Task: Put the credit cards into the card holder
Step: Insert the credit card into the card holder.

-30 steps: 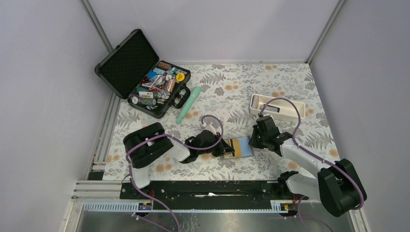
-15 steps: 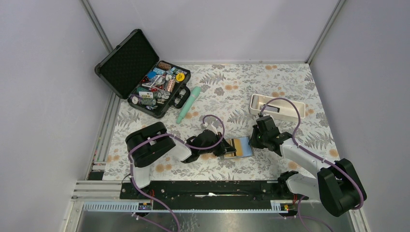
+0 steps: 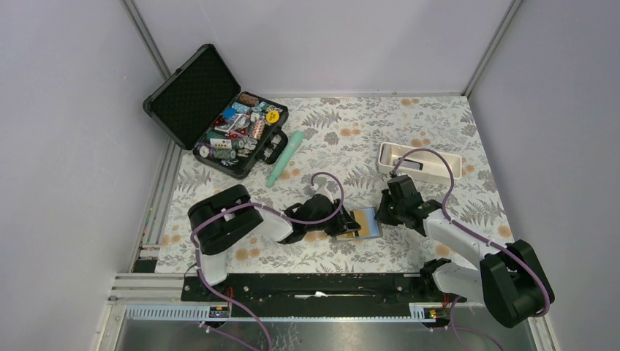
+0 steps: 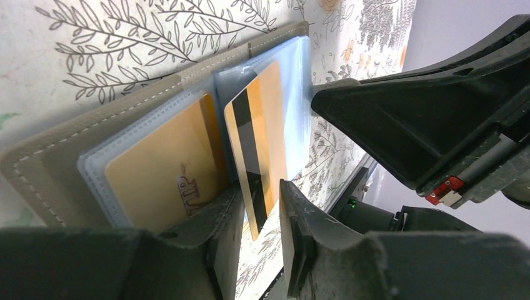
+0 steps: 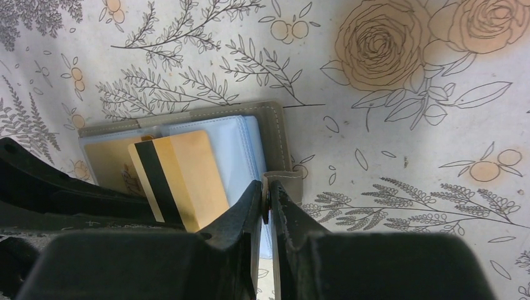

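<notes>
The grey-brown card holder (image 3: 365, 224) lies open on the floral cloth between my grippers, its clear sleeves showing in the left wrist view (image 4: 50, 162) and the right wrist view (image 5: 275, 125). One gold card (image 4: 162, 162) sits in a sleeve. A second gold card with a black stripe (image 4: 265, 125) is partly in the neighbouring sleeve and also shows in the right wrist view (image 5: 187, 175). Its near end lies between the slightly parted fingers of my left gripper (image 4: 261, 206), with a gap beside it. My right gripper (image 5: 267, 187) is shut on the holder's clasp tab (image 5: 284, 184).
An open black hard case (image 3: 219, 110) full of small items stands at the back left. A mint-green tube (image 3: 285, 157) lies beside it. A white oblong tray (image 3: 418, 159) sits at the back right, behind my right arm.
My left gripper has edged to the right toward the holder, and the striped card has slid further over the sleeves. My right gripper has stayed on the tab.
</notes>
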`<state>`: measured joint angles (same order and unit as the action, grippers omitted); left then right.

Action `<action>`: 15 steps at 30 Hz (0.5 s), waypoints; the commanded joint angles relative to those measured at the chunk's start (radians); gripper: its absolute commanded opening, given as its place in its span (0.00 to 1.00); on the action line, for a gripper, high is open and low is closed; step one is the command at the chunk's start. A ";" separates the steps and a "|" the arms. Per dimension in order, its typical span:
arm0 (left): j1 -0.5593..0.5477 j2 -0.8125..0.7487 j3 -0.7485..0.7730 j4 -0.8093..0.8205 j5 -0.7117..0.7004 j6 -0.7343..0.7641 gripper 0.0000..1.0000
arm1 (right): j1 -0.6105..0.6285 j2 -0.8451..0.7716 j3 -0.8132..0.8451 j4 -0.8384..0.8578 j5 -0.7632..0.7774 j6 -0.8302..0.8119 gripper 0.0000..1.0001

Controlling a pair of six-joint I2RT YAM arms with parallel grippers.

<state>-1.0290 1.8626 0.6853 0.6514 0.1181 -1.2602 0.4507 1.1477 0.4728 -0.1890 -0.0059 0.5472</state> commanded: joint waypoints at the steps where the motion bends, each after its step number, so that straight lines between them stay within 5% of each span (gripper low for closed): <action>1: -0.009 -0.032 0.025 -0.156 -0.043 0.062 0.32 | 0.003 0.002 -0.001 -0.002 -0.029 0.014 0.00; 15: -0.028 -0.098 0.126 -0.416 -0.115 0.170 0.57 | 0.003 -0.001 -0.001 -0.001 -0.026 0.012 0.00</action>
<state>-1.0561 1.8038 0.7994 0.3866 0.0669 -1.1595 0.4507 1.1477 0.4728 -0.1890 -0.0216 0.5507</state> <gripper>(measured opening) 0.546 0.140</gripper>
